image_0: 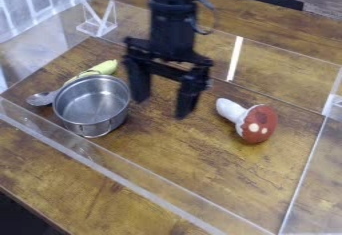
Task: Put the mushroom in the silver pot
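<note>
The mushroom [250, 118] lies on its side on the wooden table, dark red cap toward the front right, white stem pointing left. The silver pot [91, 104] stands upright and empty at the left. My gripper [166, 101] hangs between them, pointing down, fingers spread wide with nothing between them. Its right finger [191, 95] is a short way left of the mushroom's stem, not touching it.
A yellow-green object [100, 68] and a grey spoon-like piece [42, 99] lie behind and left of the pot. Clear plastic walls [160, 194] enclose the work area, with a panel edge [234, 57] at the back.
</note>
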`<action>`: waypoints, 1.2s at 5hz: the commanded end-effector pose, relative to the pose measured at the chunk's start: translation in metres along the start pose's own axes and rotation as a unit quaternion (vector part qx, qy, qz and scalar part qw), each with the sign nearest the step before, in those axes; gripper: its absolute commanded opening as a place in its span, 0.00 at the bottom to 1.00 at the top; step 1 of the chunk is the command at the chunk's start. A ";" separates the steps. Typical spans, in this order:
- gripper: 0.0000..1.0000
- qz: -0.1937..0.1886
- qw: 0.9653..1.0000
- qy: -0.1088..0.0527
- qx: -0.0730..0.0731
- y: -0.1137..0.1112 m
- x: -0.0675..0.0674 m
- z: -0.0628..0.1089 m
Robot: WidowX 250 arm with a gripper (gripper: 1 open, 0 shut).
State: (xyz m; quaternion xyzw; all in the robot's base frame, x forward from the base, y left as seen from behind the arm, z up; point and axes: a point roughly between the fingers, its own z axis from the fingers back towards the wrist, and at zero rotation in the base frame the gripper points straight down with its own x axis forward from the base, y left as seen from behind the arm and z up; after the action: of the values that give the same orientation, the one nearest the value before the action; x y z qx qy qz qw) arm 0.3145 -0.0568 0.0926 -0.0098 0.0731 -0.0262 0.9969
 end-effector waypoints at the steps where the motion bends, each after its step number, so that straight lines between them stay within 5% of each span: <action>1: 1.00 -0.006 0.999 -0.041 -0.001 -0.032 0.028 0.018; 3: 1.00 -0.001 0.998 -0.055 0.005 -0.069 0.066 0.011; 6: 1.00 0.013 0.999 -0.036 0.021 -0.073 0.095 -0.015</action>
State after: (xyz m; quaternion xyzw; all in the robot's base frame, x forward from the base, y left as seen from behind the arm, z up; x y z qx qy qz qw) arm 0.3951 -0.1277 0.0417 0.0210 0.0721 -0.0073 0.9971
